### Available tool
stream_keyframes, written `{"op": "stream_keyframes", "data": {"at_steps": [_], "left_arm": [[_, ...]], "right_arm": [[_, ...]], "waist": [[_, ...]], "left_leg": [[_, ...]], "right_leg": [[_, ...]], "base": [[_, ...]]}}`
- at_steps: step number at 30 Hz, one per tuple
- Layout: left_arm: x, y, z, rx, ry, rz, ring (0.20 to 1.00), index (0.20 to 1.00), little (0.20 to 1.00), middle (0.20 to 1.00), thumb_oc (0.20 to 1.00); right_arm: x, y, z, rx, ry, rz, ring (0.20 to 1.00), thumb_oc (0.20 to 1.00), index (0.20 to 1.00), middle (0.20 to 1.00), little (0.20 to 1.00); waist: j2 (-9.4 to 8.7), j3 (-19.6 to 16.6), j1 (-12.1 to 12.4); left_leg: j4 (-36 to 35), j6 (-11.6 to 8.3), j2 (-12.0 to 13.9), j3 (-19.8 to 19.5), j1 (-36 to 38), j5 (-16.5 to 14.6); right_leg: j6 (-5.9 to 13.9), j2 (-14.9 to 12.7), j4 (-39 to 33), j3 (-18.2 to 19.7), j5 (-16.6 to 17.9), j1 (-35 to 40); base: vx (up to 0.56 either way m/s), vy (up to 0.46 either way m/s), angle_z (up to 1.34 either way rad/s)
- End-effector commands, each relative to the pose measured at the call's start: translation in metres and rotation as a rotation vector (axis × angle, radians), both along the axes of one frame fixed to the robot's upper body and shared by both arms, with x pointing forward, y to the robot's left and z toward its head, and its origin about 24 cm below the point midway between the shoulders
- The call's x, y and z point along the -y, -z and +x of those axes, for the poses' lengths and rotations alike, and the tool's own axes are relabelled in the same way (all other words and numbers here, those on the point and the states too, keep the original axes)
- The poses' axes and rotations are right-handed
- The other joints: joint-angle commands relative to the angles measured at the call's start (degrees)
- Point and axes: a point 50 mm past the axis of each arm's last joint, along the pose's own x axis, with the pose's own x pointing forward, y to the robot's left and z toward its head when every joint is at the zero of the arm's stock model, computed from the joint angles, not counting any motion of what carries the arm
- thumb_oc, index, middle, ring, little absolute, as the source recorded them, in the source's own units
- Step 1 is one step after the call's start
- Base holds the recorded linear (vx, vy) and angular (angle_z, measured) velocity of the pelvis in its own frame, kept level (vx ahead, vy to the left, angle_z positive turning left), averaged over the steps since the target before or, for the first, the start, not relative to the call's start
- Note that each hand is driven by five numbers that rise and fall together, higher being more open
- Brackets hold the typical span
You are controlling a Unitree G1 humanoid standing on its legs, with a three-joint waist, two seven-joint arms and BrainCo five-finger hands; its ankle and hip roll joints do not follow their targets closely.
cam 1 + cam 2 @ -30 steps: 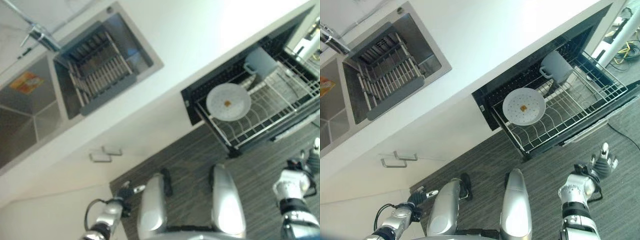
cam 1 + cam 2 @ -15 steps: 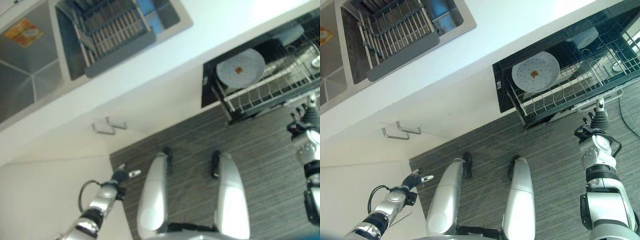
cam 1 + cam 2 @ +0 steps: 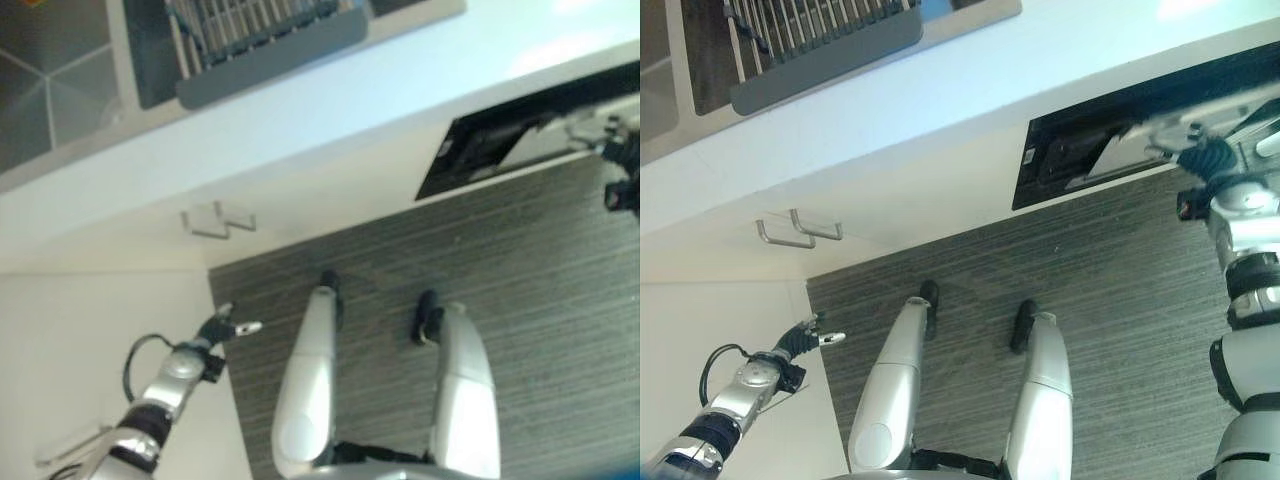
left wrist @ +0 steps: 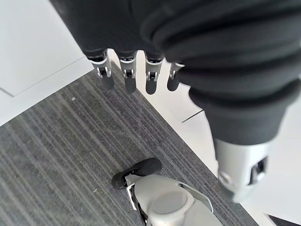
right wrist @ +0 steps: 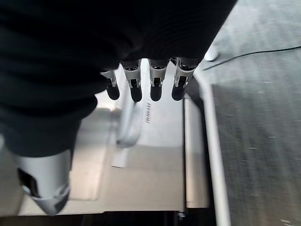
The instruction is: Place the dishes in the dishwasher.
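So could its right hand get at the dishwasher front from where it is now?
Probably yes. The right hand hangs right at the dishwasher opening, its straight fingers held over the pale front panel with nothing between them. Whether it touches yet, I cannot tell.

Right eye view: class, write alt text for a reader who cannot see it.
The robot's right hand, fingers straight, reaches to the front edge of the dark dishwasher opening under the white countertop. Its left hand hangs open over the grey striped floor, by white cabinets with metal handles.
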Motion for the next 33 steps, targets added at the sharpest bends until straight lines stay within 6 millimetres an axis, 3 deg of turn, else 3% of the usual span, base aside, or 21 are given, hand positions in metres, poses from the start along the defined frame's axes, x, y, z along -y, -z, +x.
{"op": "stream_keyframes", "data": {"at_steps": [1, 3, 11, 14, 18, 19, 22, 23, 24, 26, 27, 28, 33], "left_arm": [[-0.019, -0.005, -0.008, -0.009, -0.029, 0.037, 1.0, 1.0, 1.0, 1.0, 1.0], [-0.023, -0.005, -0.01, -0.02, -0.046, 0.028, 1.0, 1.0, 1.0, 1.0, 1.0], [-0.042, -0.014, -0.014, -0.022, -0.086, 0.063, 1.0, 1.0, 1.0, 1.0, 1.0], [-0.044, -0.014, -0.014, -0.024, -0.095, 0.063, 1.0, 1.0, 1.0, 1.0, 1.0], [-0.041, -0.007, -0.015, -0.04, -0.137, -0.014, 1.0, 1.0, 1.0, 1.0, 1.0], [-0.036, -0.002, -0.014, -0.053, -0.143, -0.072, 1.0, 1.0, 1.0, 1.0, 1.0], [-0.029, 0.005, -0.013, -0.07, -0.146, -0.119, 1.0, 1.0, 1.0, 1.0, 1.0], [-0.02, 0.012, -0.014, -0.098, -0.146, -0.158, 1.0, 1.0, 1.0, 1.0, 1.0], [-0.017, 0.015, -0.015, -0.107, -0.148, -0.176, 1.0, 1.0, 1.0, 1.0, 1.0], [-0.007, 0.024, -0.017, -0.121, -0.161, -0.245, 1.0, 1.0, 1.0, 1.0, 1.0], [-0.004, 0.027, -0.019, -0.127, -0.169, -0.263, 1.0, 1.0, 1.0, 1.0, 1.0], [-0.001, 0.031, -0.02, -0.133, -0.183, -0.284, 1.0, 1.0, 1.0, 1.0, 1.0], [0.006, 0.049, -0.04, -0.172, -0.25, -0.312, 1.0, 1.0, 1.0, 1.0, 1.0]], "right_arm": [[-0.028, -0.059, 0.003, 0.215, -0.127, -0.11, 1.0, 1.0, 1.0, 1.0, 1.0], [-0.027, -0.075, 0.001, 0.233, -0.103, -0.155, 1.0, 1.0, 1.0, 1.0, 1.0], [-0.031, -0.09, -0.001, 0.281, -0.072, -0.157, 1.0, 1.0, 1.0, 1.0, 1.0], [-0.027, -0.089, -0.002, 0.284, -0.065, -0.144, 1.0, 1.0, 1.0, 1.0, 1.0], [-0.023, -0.071, 0.002, 0.243, -0.06, -0.061, 1.0, 1.0, 1.0, 1.0, 1.0], [-0.027, -0.045, 0.009, 0.231, -0.078, 0.03, 1.0, 1.0, 1.0, 1.0, 1.0], [-0.035, -0.003, 0.014, 0.177, -0.111, 0.094, 1.0, 1.0, 1.0, 1.0, 1.0], [-0.043, 0.038, 0.013, 0.116, -0.135, 0.145, 1.0, 1.0, 1.0, 1.0, 1.0], [-0.045, 0.052, 0.011, 0.107, -0.128, 0.17, 1.0, 1.0, 1.0, 1.0, 1.0], [-0.054, 0.095, 0.002, 0.051, -0.134, 0.215, 1.0, 1.0, 1.0, 1.0, 1.0], [-0.056, 0.111, -0.002, 0.039, -0.129, 0.231, 1.0, 1.0, 1.0, 1.0, 1.0], [-0.06, 0.131, -0.009, 0.013, -0.127, 0.26, 1.0, 1.0, 1.0, 1.0, 1.0], [-0.069, 0.193, -0.044, -0.016, -0.052, 0.385, 1.0, 1.0, 1.0, 1.0, 1.0]], "waist": [[-1.51, -2.0, 2.8], [-1.49, -2.0, 3.4], [-3.72, -2.0, 4.7], [-3.92, -2.0, 4.7], [-3.83, -2.0, 4.4], [-4.15, -2.0, 4.0], [-4.61, -2.0, 3.3], [-4.75, -2.0, 2.1], [-4.66, -2.0, 1.7], [-4.14, -2.0, 0.1], [-4.14, -2.1, -0.5], [-3.84, -2.6, -1.3], [-4.24, -5.0, -4.0]], "left_leg": [[-5.0, 6.27, -2.8, 4.3, 3.9, -0.8], [-5.2, 6.35, -2.8, 3.9, 3.3, -0.6], [-10.3, 5.87, -2.2, 2.7, 5.2, 1.4], [-10.5, 5.71, -2.1, 2.8, 5.9, 1.3], [-13.4, 5.33, -1.7, 3.0, 7.8, 2.6], [-16.6, 4.97, -1.3, 3.3, 10.3, 3.5], [-19.2, 4.88, -1.0, 3.9, 13.1, 4.3], [-21.6, 4.7, -0.9, 4.7, 15.8, 5.1], [-22.7, 4.61, -1.0, 5.1, 17.0, 5.3], [-26.0, 4.76, -0.8, 6.7, 19.7, 7.6], [-26.5, 4.38, -1.0, 6.8, 21.4, 6.4], [-28.1, 4.58, -0.7, 7.6, 22.1, 8.0], [-32.9, 3.89, -0.1, 9.6, 27.5, 8.6]], "right_leg": [[-0.29, 0.9, -1.1, 1.6, 1.4, 2.5], [-0.25, 1.0, -1.2, 1.5, 1.6, 1.9], [0.28, 2.3, -6.3, 0.5, 3.2, 4.7], [0.33, 2.0, -6.6, 0.1, 3.1, 5.5], [0.55, 2.3, -9.0, 0.2, 3.6, 7.0], [0.87, 2.6, -12.0, 0.1, 4.1, 9.2], [1.22, 2.8, -14.6, 0.0, 4.8, 11.6], [1.49, 2.9, -17.2, 0.1, 5.4, 14.1], [1.64, 3.0, -18.2, 0.2, 5.6, 15.1], [1.65, 3.1, -21.8, -0.1, 7.8, 17.6], [2.28, 2.9, -22.1, 0.4, 6.6, 19.0], [2.01, 3.0, -24.2, 0.0, 8.4, 19.9], [2.33, 3.3, -31.2, -0.4, 9.7, 26.3]], "base": [[-0.02, 0.048, 0.05], [0.0, 0.036, -0.02], [-0.02, -0.047, 0.02], [-0.01, -0.009, -0.02], [-0.08, 0.005, -0.01], [-0.12, 0.002, -0.03], [-0.07, 0.011, -0.07], [-0.05, 0.067, -0.12], [-0.04, 0.123, 0.01], [-0.05, 0.156, -0.06], [-0.06, 0.154, -0.19], [0.03, 0.113, -0.14], [0.05, 0.07, -0.06]]}}
